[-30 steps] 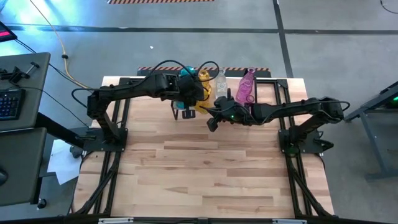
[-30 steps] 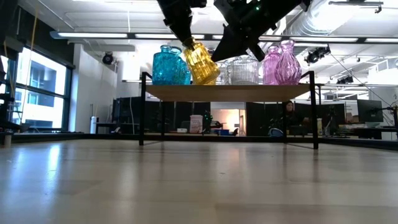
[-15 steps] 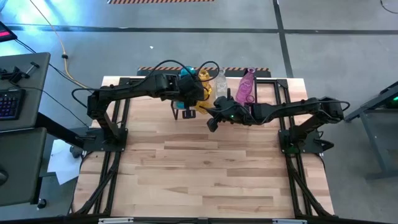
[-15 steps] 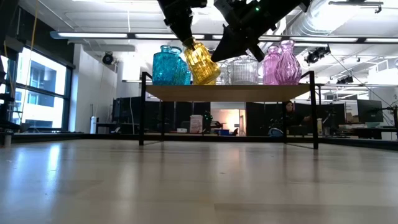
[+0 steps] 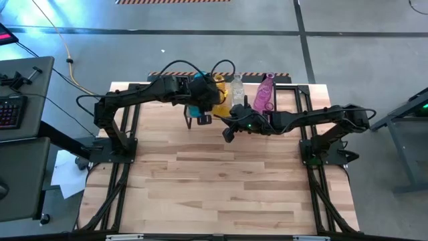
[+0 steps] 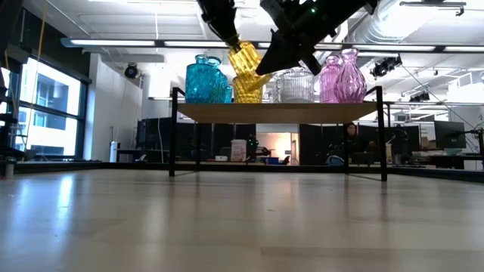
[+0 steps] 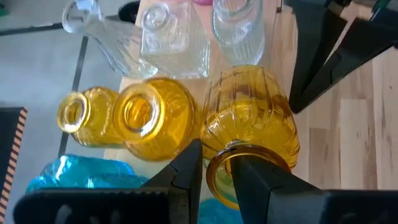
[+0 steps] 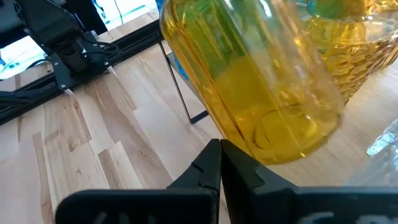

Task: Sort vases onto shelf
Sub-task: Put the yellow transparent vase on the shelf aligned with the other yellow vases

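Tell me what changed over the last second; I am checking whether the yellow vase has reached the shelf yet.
The left gripper, shut on the yellow vase, raised it a little, still tilted, near the other yellow vases on the shelf. It is not released. The right gripper, shut and empty, stayed beside it; the teal, clear and pink vases stayed put.
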